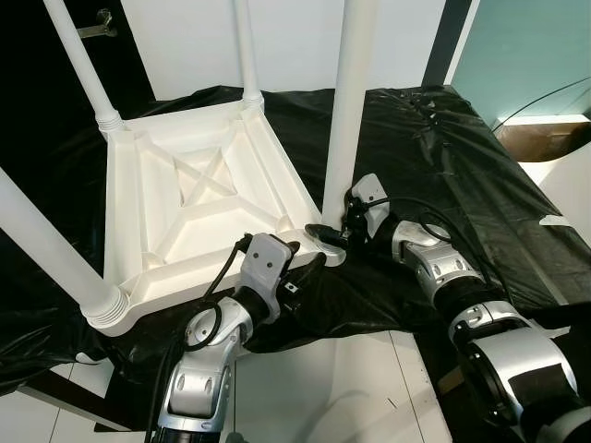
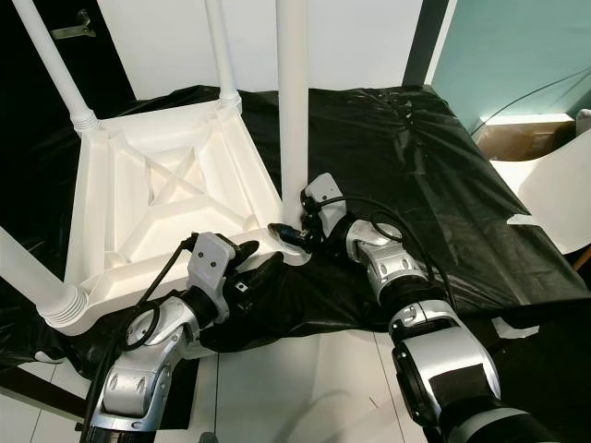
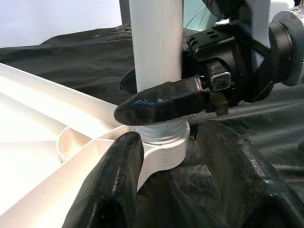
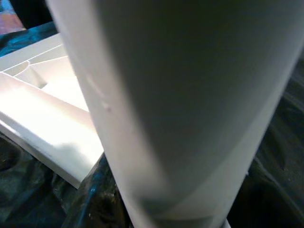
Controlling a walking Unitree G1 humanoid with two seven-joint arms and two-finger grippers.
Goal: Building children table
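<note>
I've got the white tabletop [image 1: 199, 198] lying upside down on the black sheet [image 1: 434, 148] so its corner sockets face up, three legs already standing. My right gripper [image 3: 166, 102] is clamped around the fourth leg [image 1: 346, 101] just above its threaded base, keeping it upright in the near corner socket. My left gripper [image 3: 185, 156], fingers spread, straddles that corner to brace the top.

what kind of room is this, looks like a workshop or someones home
Probably a home room set up for assembly: a white plastic table lies upside down on black sheeting over a pale tiled floor, with plain white wall behind.
</note>
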